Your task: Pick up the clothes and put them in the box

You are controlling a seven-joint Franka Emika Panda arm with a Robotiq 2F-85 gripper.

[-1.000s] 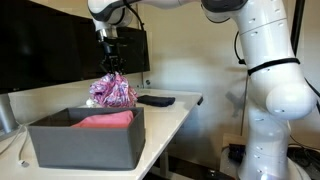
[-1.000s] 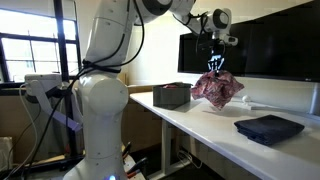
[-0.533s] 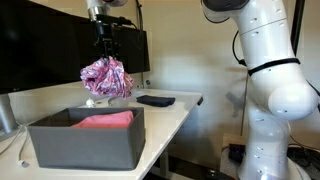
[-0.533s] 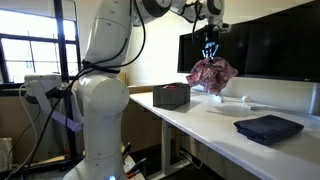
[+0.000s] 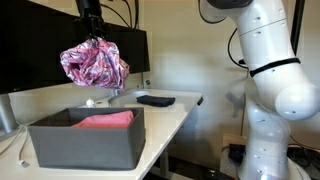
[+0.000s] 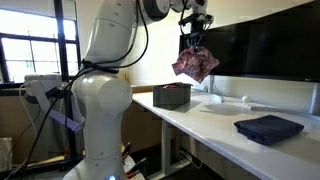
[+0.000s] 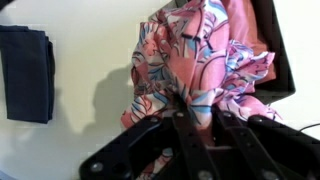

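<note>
My gripper point(image 5: 92, 35) is shut on a pink patterned garment point(image 5: 94, 64) and holds it high above the table, hanging bunched; it shows in both exterior views point(image 6: 195, 64) and fills the wrist view point(image 7: 200, 70). The dark grey box point(image 5: 85, 140) sits at the table's near end with a pink cloth point(image 5: 104, 120) inside; it also shows in an exterior view point(image 6: 171, 95) and at the wrist view's top right point(image 7: 283, 50). A folded dark blue garment point(image 6: 267, 128) lies on the white table, seen in the wrist view at left point(image 7: 27, 72) and in an exterior view point(image 5: 155, 100).
Large dark monitors point(image 5: 40, 50) stand along the back of the white table point(image 6: 210, 125). A small white object point(image 5: 90, 102) lies on the table near the box. The robot's white body point(image 5: 270, 90) stands beside the table.
My gripper has lifted the pink patterned garment up off the table and carried it toward the box.
</note>
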